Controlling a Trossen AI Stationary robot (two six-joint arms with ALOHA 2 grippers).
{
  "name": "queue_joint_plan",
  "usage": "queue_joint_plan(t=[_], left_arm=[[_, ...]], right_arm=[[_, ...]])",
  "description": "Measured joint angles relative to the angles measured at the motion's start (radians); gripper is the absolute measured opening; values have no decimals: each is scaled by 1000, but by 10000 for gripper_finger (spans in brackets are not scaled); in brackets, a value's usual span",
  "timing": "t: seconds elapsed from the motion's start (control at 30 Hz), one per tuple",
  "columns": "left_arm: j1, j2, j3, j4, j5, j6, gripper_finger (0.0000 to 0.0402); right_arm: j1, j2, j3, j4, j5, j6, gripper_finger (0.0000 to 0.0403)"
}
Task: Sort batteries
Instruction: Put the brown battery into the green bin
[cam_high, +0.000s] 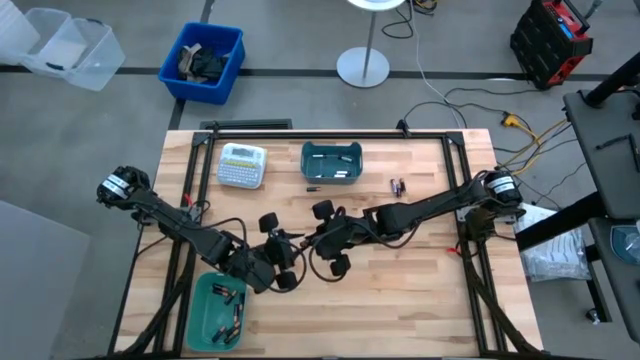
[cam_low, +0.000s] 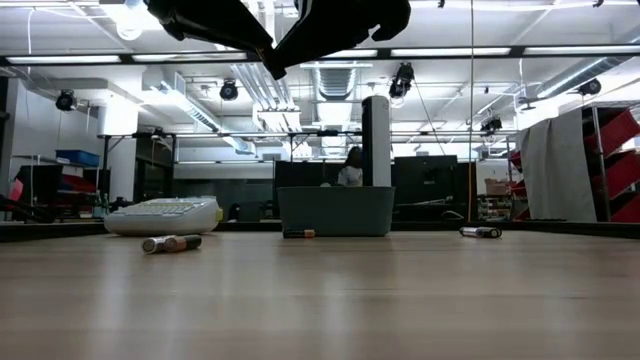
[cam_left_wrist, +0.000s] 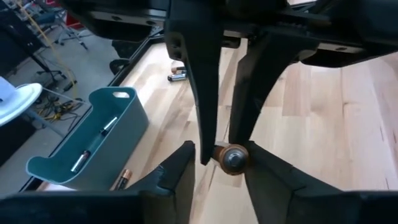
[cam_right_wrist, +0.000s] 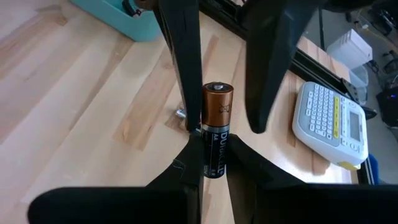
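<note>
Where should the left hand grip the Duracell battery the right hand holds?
Grip the Duracell battery on its copper end, which stands clear of the right hand clamping the black lower body. Come end-on along its axis with the open left hand, closing across the round sides, likely clear of the right fingers.

Two dark six-joint arms with black cabling; silver-ringed base joints; each gripper (cam_high: 283, 262) (cam_high: 331, 238) carries two tapered black fingers.

Grey concrete floor (cam_high: 90, 150) surrounds the wooden table (cam_high: 420, 300). Ceiling strip lights (cam_low: 560, 50) glow above dark workstations (cam_low: 440, 180).
</note>
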Motion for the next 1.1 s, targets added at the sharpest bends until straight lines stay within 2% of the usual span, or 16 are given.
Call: queue_joint_plan(t=[0.3,0.5,0.7,0.8,0.9,1.1], left_arm=[[0,0,0,-1,-1,11,28],[0,0,0,-1,-2,-13,27],[-48,0,44,-29,12,-42,27],[-86,0,101,-164,14,-100,27],[-127,0,183,-376,32,-231,27],[-215,0,298,-699,122,-490,27]], right_arm=[[0,0,0,0,3,19,35],[0,0,0,0,3,18,37],[1,0,0,3,-9,30,111],[2,-1,9,-17,-10,42,144],[0,-11,16,-46,0,53,167],[-6,-24,16,-77,-1,54,192]])
